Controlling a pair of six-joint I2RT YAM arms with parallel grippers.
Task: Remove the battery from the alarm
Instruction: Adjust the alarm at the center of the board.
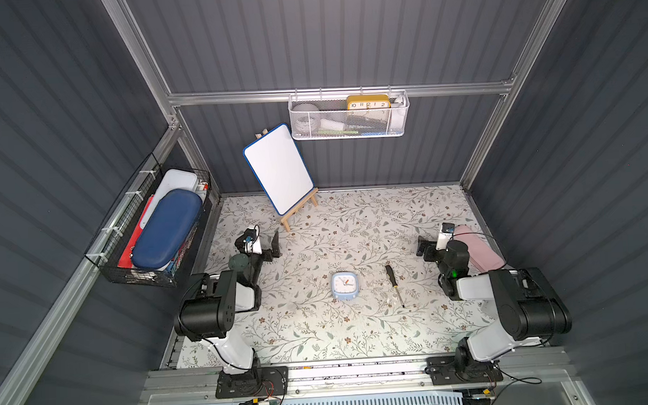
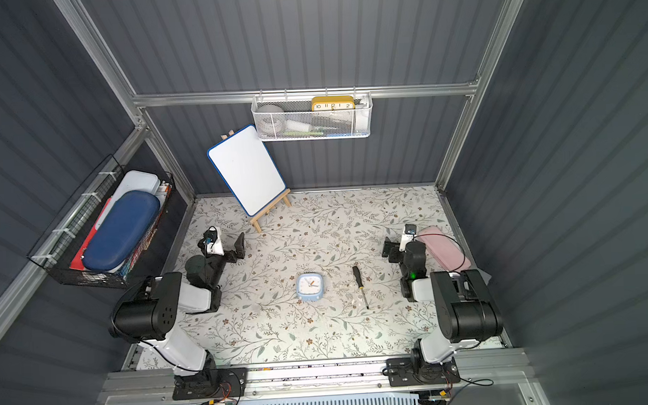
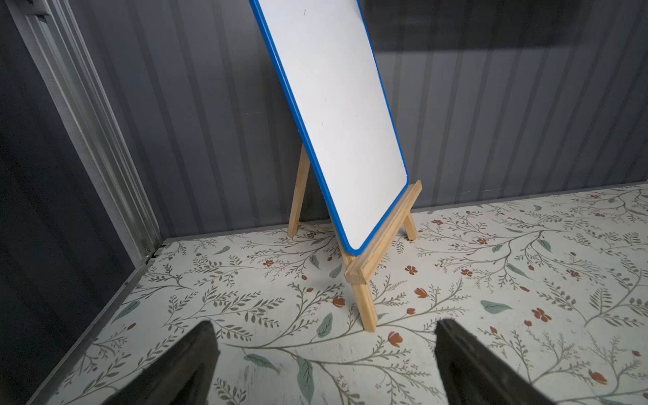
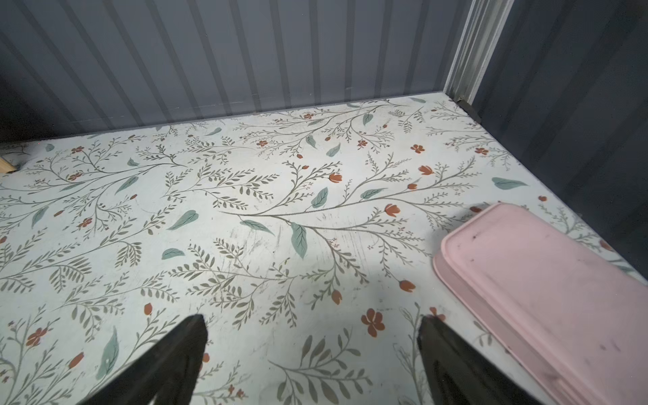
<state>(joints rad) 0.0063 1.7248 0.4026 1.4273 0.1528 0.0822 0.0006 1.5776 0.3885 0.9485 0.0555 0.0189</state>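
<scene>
The pale-blue alarm (image 1: pixel 344 285) (image 2: pixel 309 286) lies face up in the middle of the floral tabletop (image 1: pixel 319 333), its white face and orange hand showing in both top views. The battery is hidden. My left gripper (image 1: pixel 258 240) (image 2: pixel 220 242) (image 3: pixel 324 324) hovers open at the left, well back from the alarm, facing the back wall with nothing between its fingers. My right gripper (image 1: pixel 438 241) (image 2: pixel 403 242) (image 4: pixel 312 318) is open and empty too, at the right, also far from the alarm. Neither wrist view shows the alarm.
A black-and-yellow-handled screwdriver (image 1: pixel 394 284) (image 2: pixel 360 285) lies right of the alarm. A whiteboard on a wooden easel (image 1: pixel 278 168) (image 3: pixel 336 105) stands at the back left. A pink case (image 1: pixel 481 250) (image 4: pixel 547 298) lies by the right wall. A white mesh basket (image 1: pixel 349 130) on the back wall holds a yellow clock (image 1: pixel 368 101).
</scene>
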